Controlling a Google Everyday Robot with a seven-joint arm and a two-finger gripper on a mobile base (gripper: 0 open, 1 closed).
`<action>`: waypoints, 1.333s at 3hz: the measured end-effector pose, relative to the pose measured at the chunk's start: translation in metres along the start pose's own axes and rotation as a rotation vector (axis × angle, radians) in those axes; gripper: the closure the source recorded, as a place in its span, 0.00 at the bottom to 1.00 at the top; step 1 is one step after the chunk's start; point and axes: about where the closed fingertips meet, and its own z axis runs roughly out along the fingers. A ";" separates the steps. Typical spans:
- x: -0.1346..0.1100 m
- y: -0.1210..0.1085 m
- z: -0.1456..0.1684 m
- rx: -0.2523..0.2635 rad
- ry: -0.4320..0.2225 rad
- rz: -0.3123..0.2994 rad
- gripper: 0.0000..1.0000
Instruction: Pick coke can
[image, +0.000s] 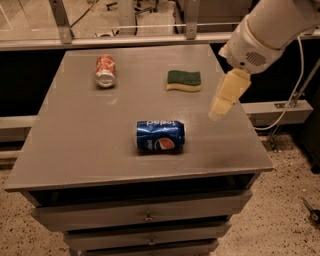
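One tool (220, 109) hangs over table's (75, 150) right edge, coke can (105, 70) distant.

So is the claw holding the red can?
No, the coke can lies alone at the far left of the table, and the claw hangs over its right edge.

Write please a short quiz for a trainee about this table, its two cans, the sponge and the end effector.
1. The end effector hangs over the right side of the table, near the sponge. Does it touch any can?
2. True or false: the red can and the blue can both lie on their sides.
3. Which thing lies at the far left of the table? A) sponge B) blue can C) red can

Key: 1 no; 2 true; 3 C.
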 end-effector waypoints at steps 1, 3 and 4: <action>-0.048 -0.038 0.033 0.019 -0.100 0.040 0.00; -0.065 -0.053 0.043 0.033 -0.137 0.061 0.00; -0.073 -0.055 0.049 0.038 -0.162 0.075 0.00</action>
